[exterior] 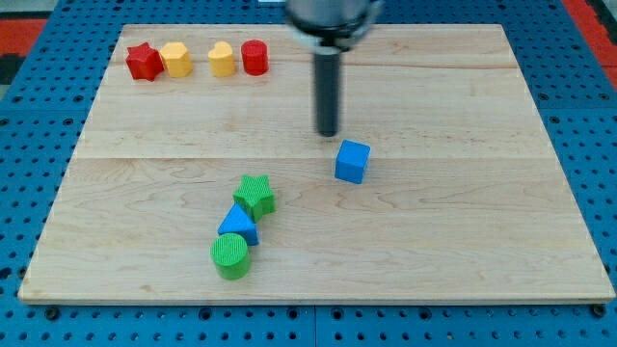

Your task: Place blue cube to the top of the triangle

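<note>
The blue cube (pixel 352 161) sits near the middle of the wooden board (pixel 463 241). The blue triangle (pixel 237 224) lies to the view's lower left of it, wedged between a green star (pixel 254 195) above it and a green cylinder (pixel 230 256) below it. My tip (pixel 329 133) stands just above and slightly to the left of the blue cube, a small gap from it. The rod rises straight toward the view's top.
A row of blocks lies along the board's top left: a red star (pixel 144 62), a yellow block (pixel 175 59), a yellow heart (pixel 222 59) and a red cylinder (pixel 254 57). A blue pegboard (pixel 39 125) surrounds the board.
</note>
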Robot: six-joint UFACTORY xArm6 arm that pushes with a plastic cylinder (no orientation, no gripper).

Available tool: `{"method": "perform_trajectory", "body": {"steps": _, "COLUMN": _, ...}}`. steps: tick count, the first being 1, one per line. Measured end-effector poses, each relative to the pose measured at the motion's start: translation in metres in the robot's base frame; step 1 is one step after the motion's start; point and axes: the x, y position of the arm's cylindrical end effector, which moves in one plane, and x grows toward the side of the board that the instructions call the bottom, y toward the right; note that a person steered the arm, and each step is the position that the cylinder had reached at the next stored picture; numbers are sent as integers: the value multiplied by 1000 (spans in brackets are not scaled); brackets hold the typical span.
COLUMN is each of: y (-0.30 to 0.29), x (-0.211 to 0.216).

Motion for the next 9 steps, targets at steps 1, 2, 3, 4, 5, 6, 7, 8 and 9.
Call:
{"method": "perform_trajectory", "body": {"steps": 1, "y": -8, "x": 31}}
{"method": "perform_trajectory", "body": {"steps": 2, "y": -48, "x": 46}}
{"method": "perform_trajectory", "body": {"steps": 3, "y": -3, "x": 44}}
{"method": "perform_trajectory", "body": {"steps": 4, "y": 34, "x": 36}}
{"method": "perform_trajectory", "body": {"steps": 5, "y": 3, "x": 63}}
{"method": "perform_trajectory", "body": {"steps": 6, "y": -53, "x": 86}}
{"method": "perform_trajectory", "body": {"steps": 7, "y": -6, "x": 84}}
{"method": "perform_trajectory", "body": {"steps": 8, "y": 51, "x": 111}}
{"method": "perform_trajectory", "body": {"steps": 9, "y": -16, "x": 128}}
